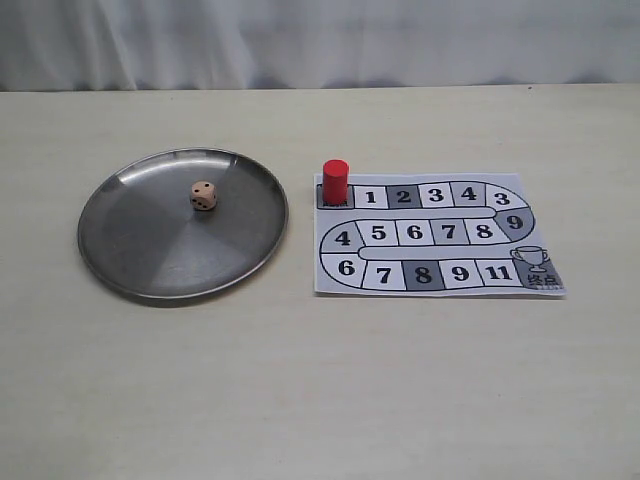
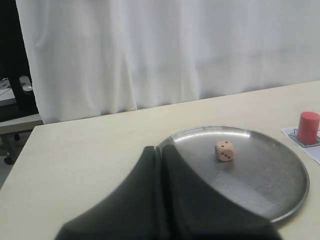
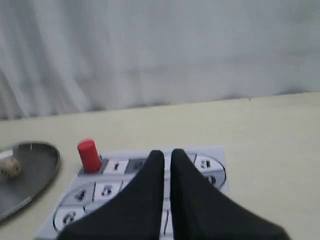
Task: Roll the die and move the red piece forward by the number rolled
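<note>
The left tool (image 2: 159, 147) has its two black fingers pressed together and holds nothing. The right tool (image 3: 167, 152) is also empty, with its fingers drawn in to a thin slit. Neither one shows in the exterior view.

The die (image 1: 203, 195) is a pale beige cube with dark pips. It rests flat inside a round metal plate (image 1: 95, 255), toward its far side and well clear of the rim. The pips are too small to count with any confidence.

The red piece (image 1: 335, 180) is a plain upright cylinder. It stands on the grey start square of the paper board (image 1: 535, 288), just beside square 1. The plate and board lie side by side on the pale counter (image 1: 320, 400).

Rolling looks like the step in hand, and the left tool is the nearer one. But the right tool is already moving, and it should open wide and come down square over the die. It should pinch two opposite flat faces rather than corners, lift clear, and release over the plate's middle so the cube tumbles and stays inside the rim.
</note>
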{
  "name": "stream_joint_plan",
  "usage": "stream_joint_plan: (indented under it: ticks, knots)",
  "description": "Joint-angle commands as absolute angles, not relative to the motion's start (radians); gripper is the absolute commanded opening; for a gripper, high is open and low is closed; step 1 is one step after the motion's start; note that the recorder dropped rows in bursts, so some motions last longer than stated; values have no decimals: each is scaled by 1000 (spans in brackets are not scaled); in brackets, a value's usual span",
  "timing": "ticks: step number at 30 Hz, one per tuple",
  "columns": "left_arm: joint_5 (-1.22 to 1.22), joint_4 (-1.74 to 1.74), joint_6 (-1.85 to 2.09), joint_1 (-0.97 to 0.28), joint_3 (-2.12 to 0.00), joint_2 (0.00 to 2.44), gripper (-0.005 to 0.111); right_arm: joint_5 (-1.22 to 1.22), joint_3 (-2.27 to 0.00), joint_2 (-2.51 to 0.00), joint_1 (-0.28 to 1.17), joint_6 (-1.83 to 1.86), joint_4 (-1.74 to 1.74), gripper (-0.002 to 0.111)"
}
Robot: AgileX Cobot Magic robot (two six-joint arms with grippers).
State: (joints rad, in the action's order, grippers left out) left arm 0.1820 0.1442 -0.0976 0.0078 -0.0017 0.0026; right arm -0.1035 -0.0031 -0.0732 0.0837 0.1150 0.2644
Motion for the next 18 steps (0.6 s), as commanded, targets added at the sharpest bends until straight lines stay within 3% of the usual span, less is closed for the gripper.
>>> stream_joint_plan:
  ticks: [1,6,12,18]
  knots:
    - [173,144,-99,-1,0,0,0,157,0,-67,76,111,428,5]
    - [173,144,-99,-1,0,0,0,330,0,-67,83,77,447,5]
    - [173,144,-99,-1,0,0,0,240,0,-148,83,65,275,5]
    - [173,144,-99,-1,0,0,0,164,-87,-434,83,65,275,5]
